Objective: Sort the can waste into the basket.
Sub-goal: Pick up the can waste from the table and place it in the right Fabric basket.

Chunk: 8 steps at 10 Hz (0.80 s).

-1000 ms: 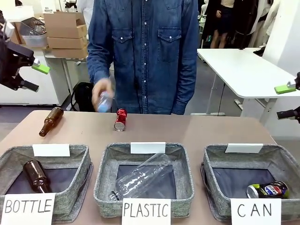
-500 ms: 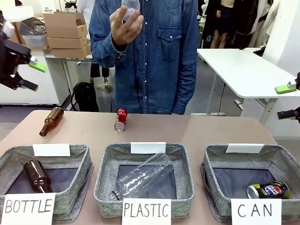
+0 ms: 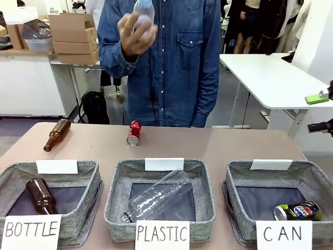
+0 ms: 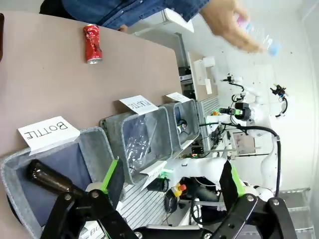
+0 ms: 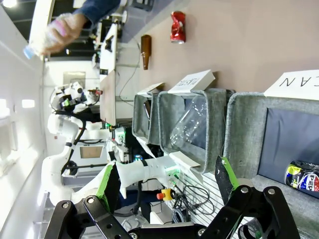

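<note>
A crushed red can lies on the table's far side, in front of the person, and turns up as well in the left wrist view and the right wrist view. A dark blue crushed can rests inside the grey basket signed "CAN" at the right, seen up close from the right wrist as can and basket. My right gripper hangs open at the picture's right edge, high above the table and holding nothing. My left gripper is open and holds nothing, above the "BOTTLE" bin.
The person holds a clear plastic bottle up at chest height. A brown glass bottle lies at the table's far left. The "BOTTLE" bin holds a brown bottle; the "PLASTIC" bin holds a clear bottle.
My left arm has drawn back out of the front view at the left. The person's hand has lifted the plastic bottle from table height to chest height. The right gripper has stayed put.
</note>
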Each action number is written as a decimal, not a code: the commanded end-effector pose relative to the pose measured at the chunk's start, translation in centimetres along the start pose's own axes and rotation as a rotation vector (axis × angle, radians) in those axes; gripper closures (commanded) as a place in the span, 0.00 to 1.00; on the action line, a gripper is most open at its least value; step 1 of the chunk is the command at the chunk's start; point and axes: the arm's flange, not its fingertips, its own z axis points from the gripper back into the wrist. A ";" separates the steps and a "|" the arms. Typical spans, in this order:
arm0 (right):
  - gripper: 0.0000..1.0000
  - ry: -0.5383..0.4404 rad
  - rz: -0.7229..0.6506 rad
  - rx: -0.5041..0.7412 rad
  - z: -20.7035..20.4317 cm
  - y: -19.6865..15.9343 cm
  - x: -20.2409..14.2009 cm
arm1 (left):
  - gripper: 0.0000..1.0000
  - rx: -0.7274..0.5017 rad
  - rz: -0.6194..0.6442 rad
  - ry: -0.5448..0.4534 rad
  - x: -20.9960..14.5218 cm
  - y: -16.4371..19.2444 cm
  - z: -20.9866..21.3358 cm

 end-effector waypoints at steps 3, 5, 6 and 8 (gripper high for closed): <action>0.00 -0.002 0.016 -0.010 0.1 -0.2 0.0 | 0.00 0.010 -0.026 0.045 1.2 -0.4 -3.8; 0.00 -0.002 0.016 -0.010 0.1 -0.2 0.0 | 0.00 0.068 -0.017 0.074 2.2 -0.6 -5.7; 0.00 -0.002 0.016 -0.010 0.1 -0.2 0.0 | 0.00 0.024 -0.034 0.101 2.2 -0.6 -5.0; 0.00 -0.002 0.016 -0.010 0.1 -0.2 0.0 | 0.00 -0.007 -0.030 0.052 1.4 -0.2 -2.9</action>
